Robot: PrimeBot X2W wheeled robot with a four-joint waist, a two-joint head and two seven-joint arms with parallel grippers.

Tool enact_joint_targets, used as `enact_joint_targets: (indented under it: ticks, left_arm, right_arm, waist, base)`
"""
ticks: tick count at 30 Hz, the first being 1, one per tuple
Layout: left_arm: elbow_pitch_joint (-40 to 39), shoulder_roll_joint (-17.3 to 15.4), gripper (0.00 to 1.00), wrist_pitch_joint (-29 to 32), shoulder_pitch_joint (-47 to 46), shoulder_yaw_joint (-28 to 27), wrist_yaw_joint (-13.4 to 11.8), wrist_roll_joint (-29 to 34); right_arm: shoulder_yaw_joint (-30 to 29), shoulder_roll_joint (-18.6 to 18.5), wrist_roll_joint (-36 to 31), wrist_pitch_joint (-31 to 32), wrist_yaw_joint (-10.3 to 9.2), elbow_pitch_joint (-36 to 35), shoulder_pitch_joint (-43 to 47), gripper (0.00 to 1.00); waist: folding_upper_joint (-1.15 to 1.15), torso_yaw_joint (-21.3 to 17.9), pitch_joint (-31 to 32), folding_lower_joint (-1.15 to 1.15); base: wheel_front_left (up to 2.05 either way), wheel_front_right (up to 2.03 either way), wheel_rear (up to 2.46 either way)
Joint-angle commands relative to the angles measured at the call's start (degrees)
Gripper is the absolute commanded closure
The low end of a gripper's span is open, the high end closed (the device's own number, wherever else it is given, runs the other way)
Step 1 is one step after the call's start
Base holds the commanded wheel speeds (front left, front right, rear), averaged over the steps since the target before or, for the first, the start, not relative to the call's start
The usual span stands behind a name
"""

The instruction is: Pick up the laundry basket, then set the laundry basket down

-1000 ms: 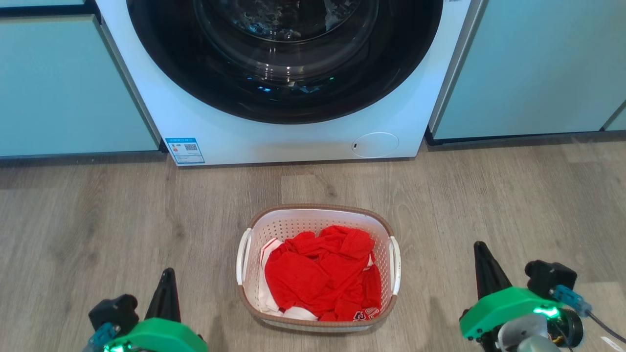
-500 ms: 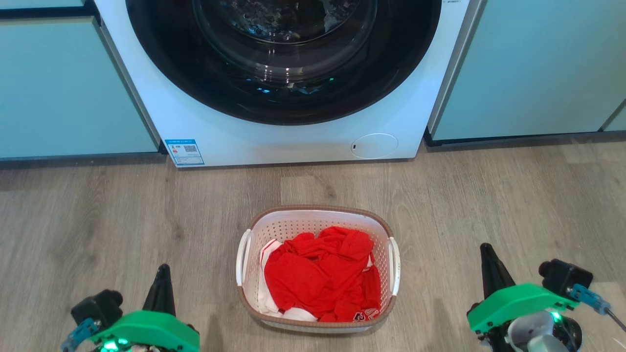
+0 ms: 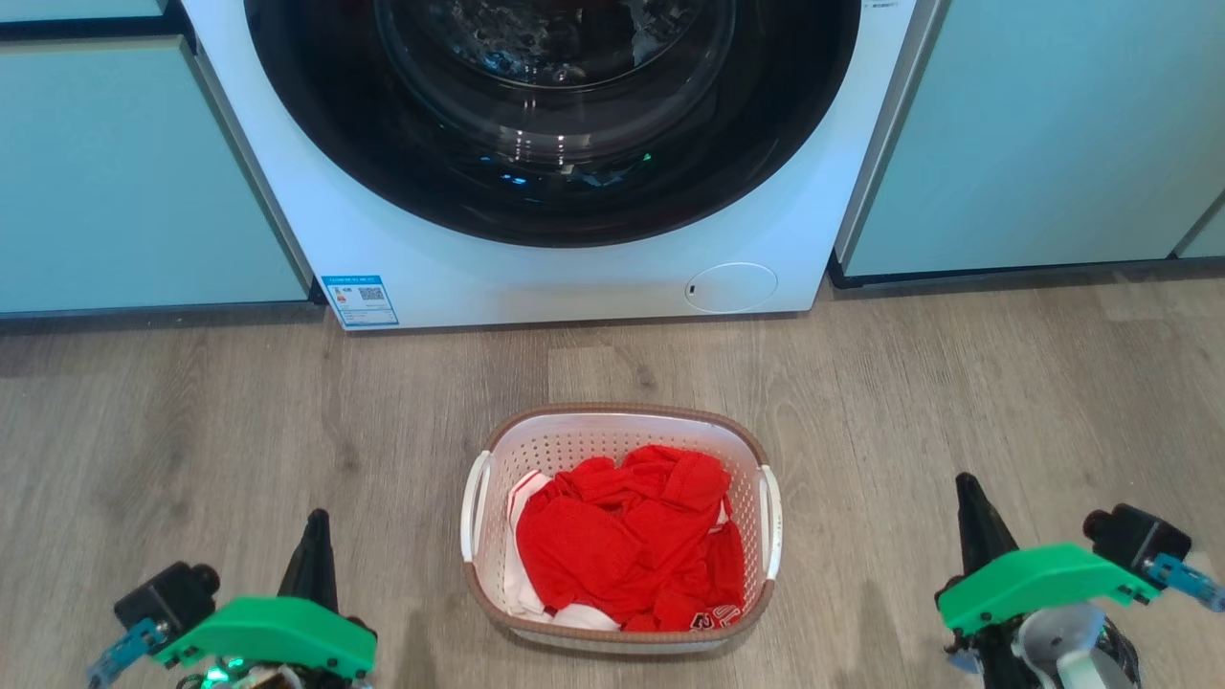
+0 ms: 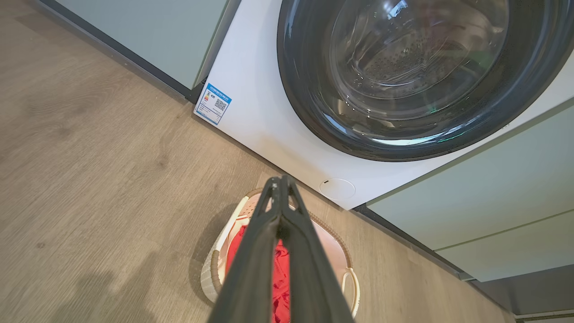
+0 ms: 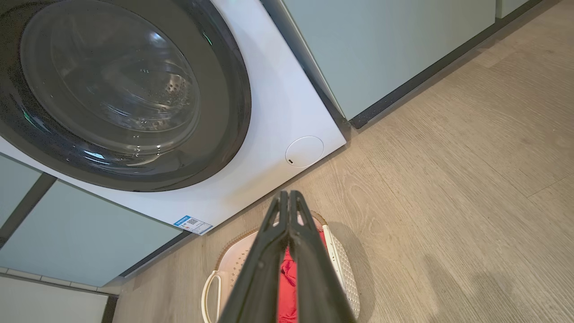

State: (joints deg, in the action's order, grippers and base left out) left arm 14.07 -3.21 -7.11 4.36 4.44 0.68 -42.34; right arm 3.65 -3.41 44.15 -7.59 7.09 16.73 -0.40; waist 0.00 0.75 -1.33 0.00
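Both claws have drifted outward toward the lower corners of the head view over the last second. The left claw now sits further left, and the right claw further right. The whole picture has also slipped down slightly, which is the camera moving. The laundry basket lies where it did.

Each claw has its two dark fingers pressed together into a single point with nothing between them. Both point up the frame and stand well apart from the basket, one on either side.

The basket stands on the wooden floor at lower centre of the head view, a short way in front of the white washing machine. Red clothes are heaped inside it, with white fabric showing along their lower left edge. Its brown rim runs all the way round, and its two white handles sit on its left and right sides, untouched.

A blue-and-white sticker marks the washer's lower left corner. Pale green cabinets flank the machine on both sides. In each wrist view the closed fingers rise over the basket, hiding part of the clothes.
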Motion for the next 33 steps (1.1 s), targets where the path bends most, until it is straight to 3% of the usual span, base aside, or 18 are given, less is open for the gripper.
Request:
enact_joint_targets:
  ticks: [1, 33]
  left_arm:
    - [-1.47, -0.69, 1.0, 0.16, -3.07, -1.59, 0.49, -1.36]
    - [-0.89, -0.77, 1.0, 5.31, -6.19, -4.86, 3.18, -22.59]
  right_arm:
    - [-0.08, -0.73, 1.41, 0.22, 0.16, -2.09, -2.92, 1.0]
    - [-3.34, -0.93, 22.11, 5.29, 0.26, -2.41, -4.05, 1.0]
  waist:
    - [0.0, -0.01, 0.01, 0.0]
    - [0.0, -0.32, 0.5, 0.0]
  base:
    - [0.0, 0.0, 0.0]
    - [0.0, 0.0, 0.0]
